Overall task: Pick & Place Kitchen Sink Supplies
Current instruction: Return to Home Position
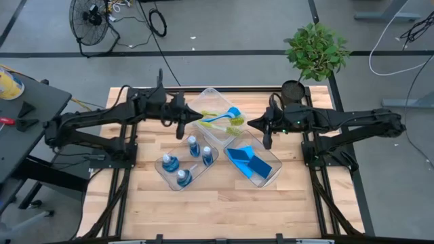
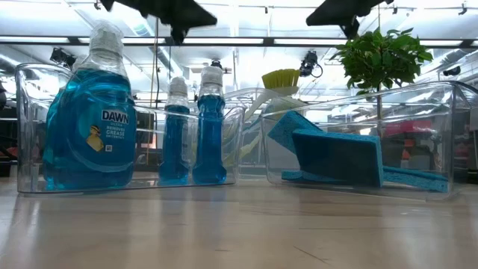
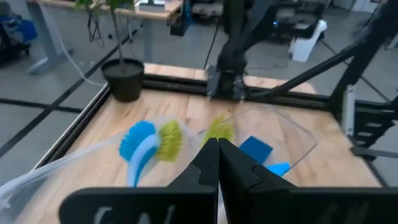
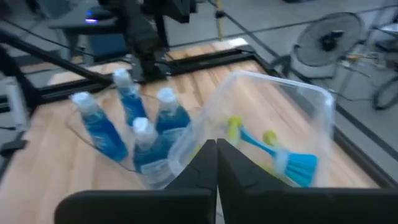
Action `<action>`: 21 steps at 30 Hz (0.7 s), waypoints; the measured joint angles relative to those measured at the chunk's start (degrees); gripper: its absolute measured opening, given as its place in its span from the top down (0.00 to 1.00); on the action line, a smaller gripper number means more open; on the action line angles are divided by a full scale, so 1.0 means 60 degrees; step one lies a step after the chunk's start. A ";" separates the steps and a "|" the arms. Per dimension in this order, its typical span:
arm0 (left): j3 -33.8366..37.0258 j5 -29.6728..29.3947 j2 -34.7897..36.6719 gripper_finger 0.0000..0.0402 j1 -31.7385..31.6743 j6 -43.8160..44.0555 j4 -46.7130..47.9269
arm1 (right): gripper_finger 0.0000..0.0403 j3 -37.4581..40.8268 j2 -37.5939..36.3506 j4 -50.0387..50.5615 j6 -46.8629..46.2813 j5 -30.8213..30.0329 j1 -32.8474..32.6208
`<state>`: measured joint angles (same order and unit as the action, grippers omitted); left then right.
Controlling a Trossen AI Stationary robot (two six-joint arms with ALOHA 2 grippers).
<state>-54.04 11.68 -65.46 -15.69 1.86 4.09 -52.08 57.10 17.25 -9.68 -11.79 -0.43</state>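
Clear plastic formed the brush bin (image 1: 209, 91) at mid-table. Both dark arms reached in toward it from opposite sides, forearms lying roughly level above the wood and wrists bent slightly downward. The left gripper (image 1: 180, 132) pointed nearly level toward the bin's left edge, its fingers pressed together on nothing. The right gripper (image 1: 267, 140) hung just off the bin's right side, likewise clenched and empty. Inside the bin lay a blue dish brush (image 1: 233, 113) beside a yellow-green brush (image 1: 235, 130). To the bin's front left, a second bin (image 1: 201, 169) held four bottles of blue liquid (image 1: 183, 177) upright. To its front right, a third bin (image 1: 272, 167) held blue sponges (image 1: 247, 163), some leaning. A potted plant (image 1: 315, 51) stood beyond the brush bin's far right.
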 joint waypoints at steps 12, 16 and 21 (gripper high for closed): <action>0.2208 -0.0927 0.1365 1.00 0.0661 0.1464 -0.2351 | 1.00 0.2580 -0.0932 -0.3897 -0.0032 0.1556 0.0729; 0.2661 -0.1236 0.2031 1.00 0.0670 0.1515 -0.2550 | 1.00 0.3223 -0.1626 -0.4004 -0.0275 0.1767 0.0913; 0.3178 -0.1447 0.2760 1.00 0.0653 0.1316 -0.2413 | 1.00 0.3909 -0.2553 -0.4035 -0.0028 0.1801 0.1101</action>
<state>-34.97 3.00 -48.90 -11.78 9.75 -10.39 -28.63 41.79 -6.96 -9.84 -0.98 6.18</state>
